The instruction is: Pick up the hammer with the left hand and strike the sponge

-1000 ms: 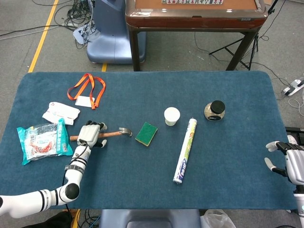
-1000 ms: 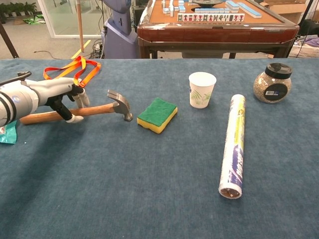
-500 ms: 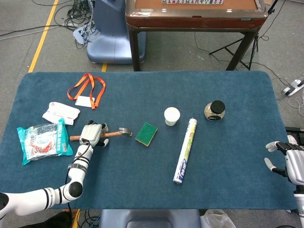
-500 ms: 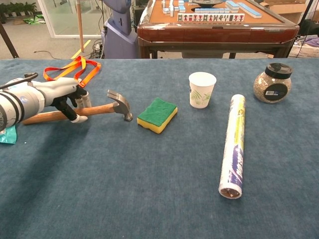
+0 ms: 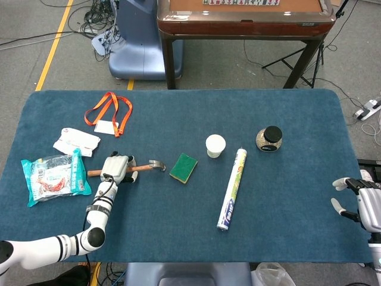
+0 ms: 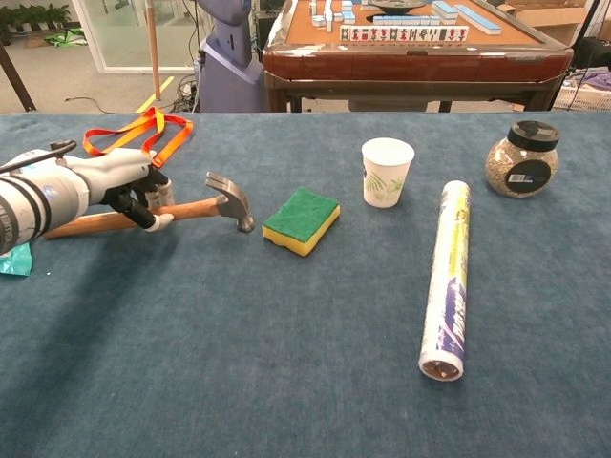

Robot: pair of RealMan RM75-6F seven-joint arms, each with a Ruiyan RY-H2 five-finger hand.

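Observation:
A hammer (image 6: 229,198) with a wooden handle and a steel head lies flat on the blue table; its head (image 5: 156,165) points right, toward the sponge. My left hand (image 6: 134,186) sits on the middle of the handle with its fingers curled around it, and in the head view this left hand (image 5: 115,168) covers that part of the handle. The green and yellow sponge (image 6: 302,219) lies just right of the hammer head, a small gap between them; the head view shows the sponge (image 5: 183,168) too. At the table's right edge my right hand (image 5: 360,202) holds nothing, fingers apart.
A paper cup (image 6: 388,171), a long roll (image 6: 447,277) and a black-lidded jar (image 6: 521,157) stand to the right of the sponge. An orange lanyard (image 5: 108,111), a white packet (image 5: 76,142) and a blue snack bag (image 5: 55,176) lie to the left, near the hammer's handle end.
The left hand's fingers have curled in tighter around the hammer handle. The hammer still lies in the same place, and the right hand has not moved.

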